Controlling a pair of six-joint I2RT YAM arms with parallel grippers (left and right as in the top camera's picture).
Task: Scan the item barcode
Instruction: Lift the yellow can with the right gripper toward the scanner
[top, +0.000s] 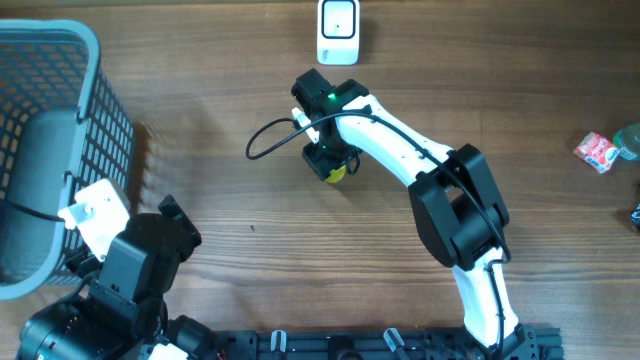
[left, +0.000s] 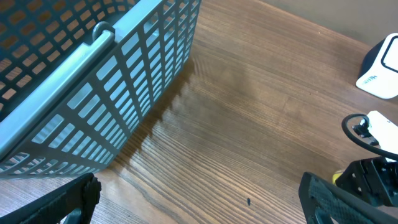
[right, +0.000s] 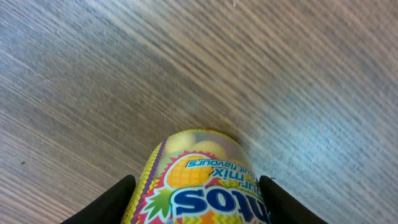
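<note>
The right tool (right: 199, 202) is closed around a yellow Mentos fruit-mix tub (right: 196, 180). Its two dark fingers (right: 115, 199) press against either side of the label, and the tub's clear end, with yellow sweets showing through, points out past the fingertips over the wood of the desk (right: 93, 74). I can't tell from here whether the tub is resting on the desk or held just off it. From above, only a sliver of yellow shows beneath that tool, near the middle of the desk. The white barcode scanner (top: 338, 30) stands beyond the tool at the far edge, apart from it, with bare wood between them. A black cable (top: 268, 142) loops out from the arm's wrist just beside the tool. The left tool (left: 199, 186) is spread wide with nothing between its fingers, hanging over bare wood. The blue-grey mesh basket (left: 106, 81) rises close on its left, and the other arm with its tub is off to its right. Far to the right of the holding tool, at the desk's edge, lies a small red packet (top: 597, 150) with a couple of other items I can't make out.
</note>
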